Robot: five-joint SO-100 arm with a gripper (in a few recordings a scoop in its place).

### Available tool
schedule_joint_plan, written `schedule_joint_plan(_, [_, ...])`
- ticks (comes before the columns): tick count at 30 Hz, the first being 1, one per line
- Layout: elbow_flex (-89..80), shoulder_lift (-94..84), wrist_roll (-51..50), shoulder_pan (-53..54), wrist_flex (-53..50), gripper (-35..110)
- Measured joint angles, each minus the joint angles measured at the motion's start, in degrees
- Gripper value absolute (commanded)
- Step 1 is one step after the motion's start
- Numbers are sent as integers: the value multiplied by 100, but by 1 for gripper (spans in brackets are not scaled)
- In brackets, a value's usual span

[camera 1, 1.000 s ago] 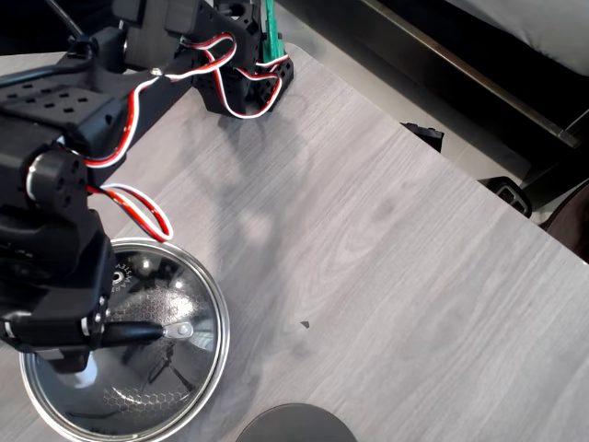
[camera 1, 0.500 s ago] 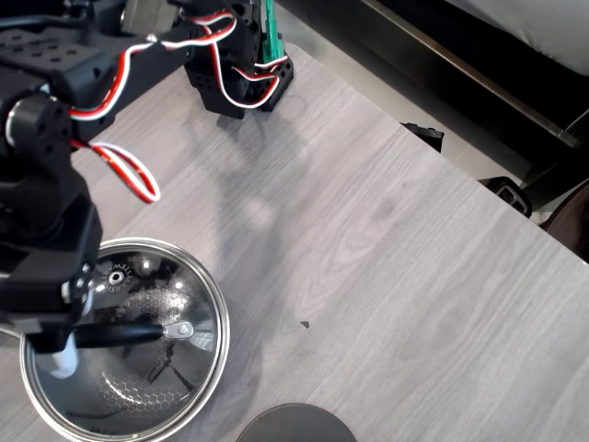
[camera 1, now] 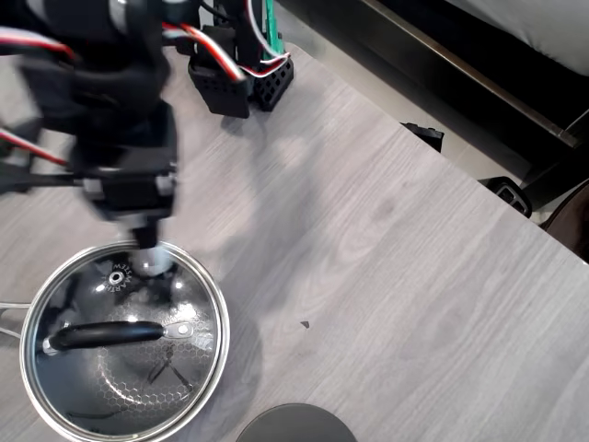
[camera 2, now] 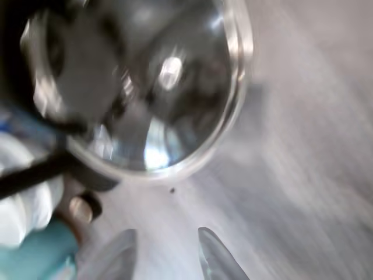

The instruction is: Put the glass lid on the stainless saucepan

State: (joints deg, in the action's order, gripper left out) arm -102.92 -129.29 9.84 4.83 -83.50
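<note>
The glass lid point(camera 1: 124, 368) lies flat on the stainless saucepan point(camera 1: 224, 354) at the lower left of the overhead view, its black bar handle point(camera 1: 101, 333) free. The pan's steel side handle point(camera 1: 9, 315) pokes out at the left edge. My gripper point(camera 1: 147, 256) hovers, motion-blurred, over the pan's far rim, off the handle. In the wrist view the gripper point(camera 2: 166, 256) is open with nothing between its fingertips point(camera 2: 213, 256), and the lidded pan point(camera 2: 157, 87) is a blur above them.
A dark grey opaque disc point(camera 1: 294, 425) lies at the bottom edge, right of the pan. The arm's base point(camera 1: 244, 78) stands at the top. The table's edge point(camera 1: 442, 157) runs diagonally at the right, with black clamps point(camera 1: 506, 191) on it.
The gripper has let go of the lid's handle and swung up the overhead view and to the right, away from the pan's left side. The lid has stayed on the saucepan.
</note>
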Motion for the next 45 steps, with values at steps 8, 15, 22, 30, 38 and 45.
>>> schedule_joint_plan(8, [-3296,-2856,-290,-580,712,0])
schedule_joint_plan(15, [-4790,-4377,-501,-782,914,0])
schedule_joint_plan(22, [-5862,-5994,-765,-826,589,0])
schedule_joint_plan(30, [-6636,-6029,-1037,-826,870,0])
schedule_joint_plan(38, [-7181,-6029,-1195,-729,1063,0])
schedule_joint_plan(45, [-7365,-6029,-1195,-589,1187,0])
